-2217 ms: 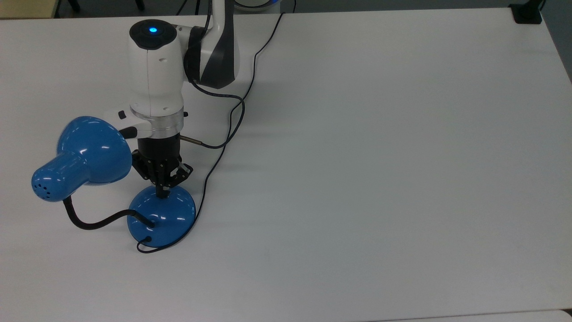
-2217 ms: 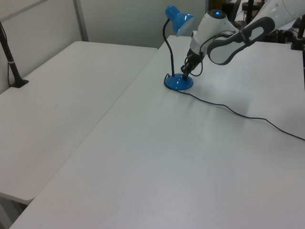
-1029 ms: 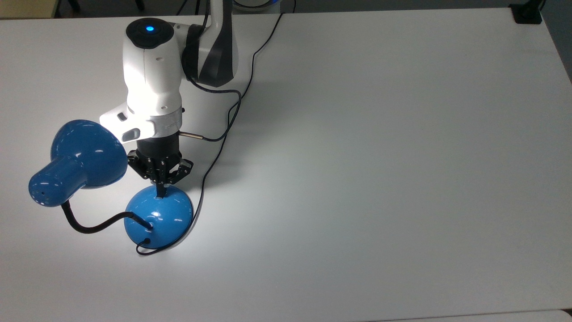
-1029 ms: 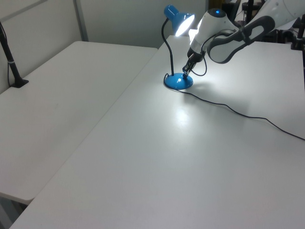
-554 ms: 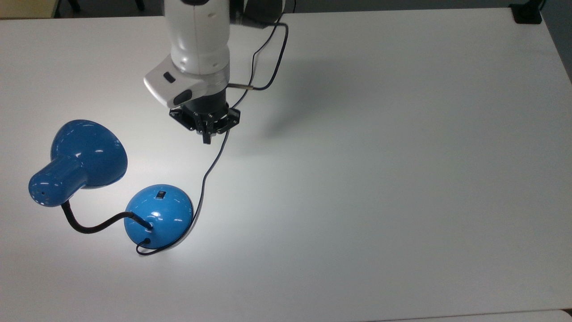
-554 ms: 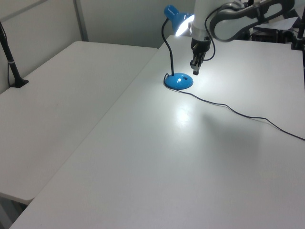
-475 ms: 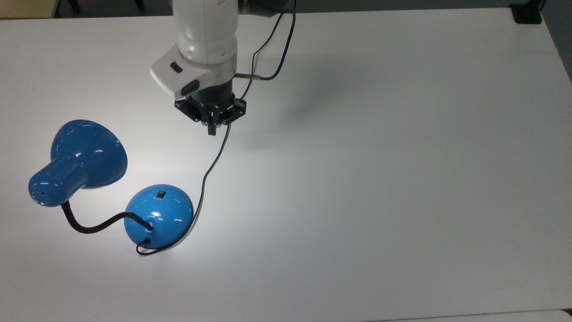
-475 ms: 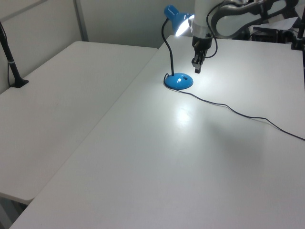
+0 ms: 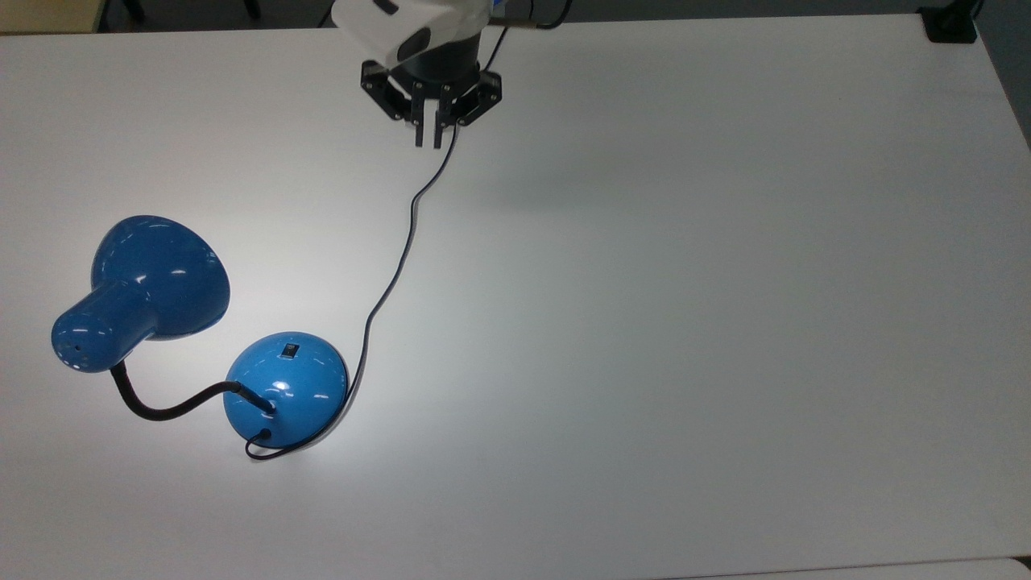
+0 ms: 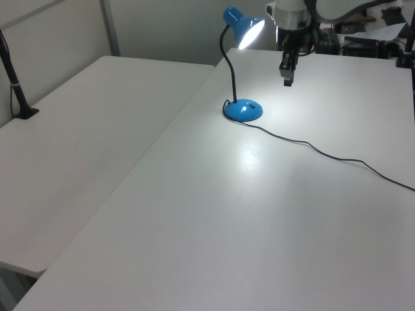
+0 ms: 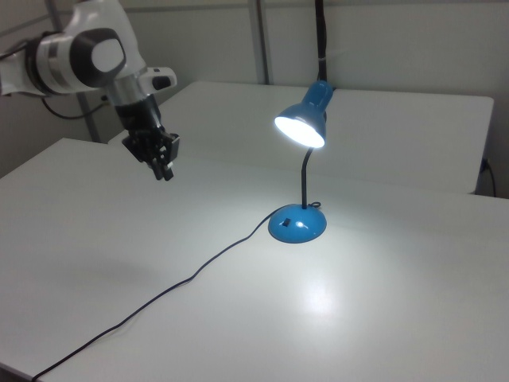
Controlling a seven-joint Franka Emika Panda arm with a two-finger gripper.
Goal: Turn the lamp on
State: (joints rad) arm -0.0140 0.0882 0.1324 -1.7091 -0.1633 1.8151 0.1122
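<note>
The lamp is lit. Its glossy blue shade (image 9: 153,282) casts a bright patch on the white table (image 9: 685,322), and the bulb glows in the right view (image 11: 301,131). Its domed blue base (image 9: 286,387) carries a small black switch (image 9: 288,350), and a black gooseneck (image 9: 161,407) joins base to shade. The gripper (image 9: 429,141) hangs above the table at the top view's upper middle, well away from the base. Its fingers are a little apart and hold nothing. It also appears in the left view (image 10: 286,81) and the right view (image 11: 163,171).
The lamp's thin black cord (image 9: 395,274) runs from the base up past the gripper and across the table (image 10: 324,153). A black clamp (image 9: 950,24) sits at the top view's far right corner. A second white table (image 10: 78,129) adjoins on the left view's left.
The lamp went from dark to lit while the fingertips pressed the base. The gripper then lifted off and drew back towards the top view's upper edge, its fingers parting slightly.
</note>
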